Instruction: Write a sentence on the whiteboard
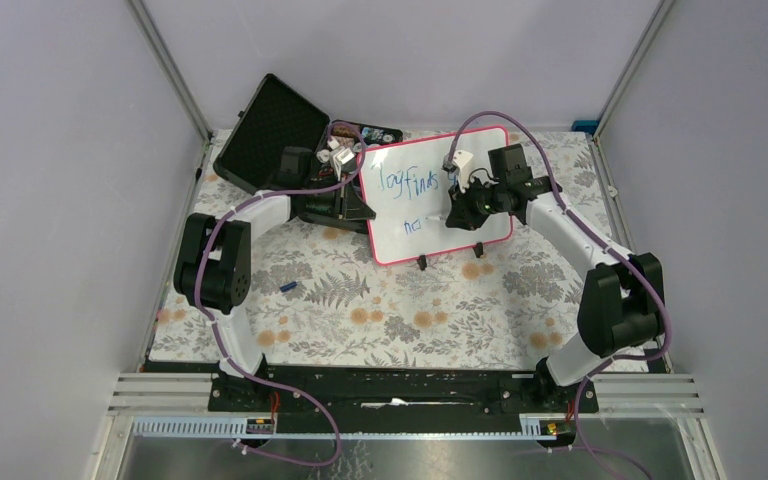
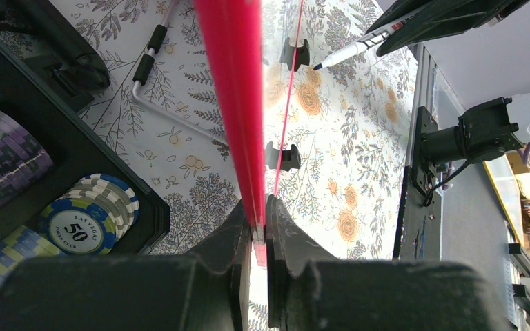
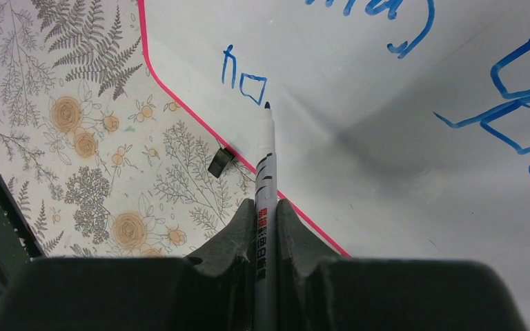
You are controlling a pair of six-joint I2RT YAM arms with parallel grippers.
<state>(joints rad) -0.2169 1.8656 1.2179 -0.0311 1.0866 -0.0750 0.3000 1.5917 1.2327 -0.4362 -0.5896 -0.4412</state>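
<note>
The whiteboard [image 1: 412,205], white with a pink-red frame, stands tilted on the floral cloth. It bears blue writing, "Joyfinds" on top and "no" [image 3: 243,79] below. My left gripper [image 1: 362,196] is shut on the board's left frame edge [image 2: 231,83], and in the left wrist view [image 2: 259,231] the jaws pinch the red rim. My right gripper [image 1: 459,210] is shut on a white marker [image 3: 265,165]. In the right wrist view [image 3: 266,214] the marker's tip sits just right of the "o". Whether it touches the board [image 3: 400,179] I cannot tell.
An open black poker-chip case [image 1: 275,130] lies behind and left of the board, with chip stacks [image 2: 90,214] in it. A bent metal rod supports the board from behind. A small blue object [image 1: 288,288] lies front left. The board's black feet [image 1: 422,262] rest on the cloth.
</note>
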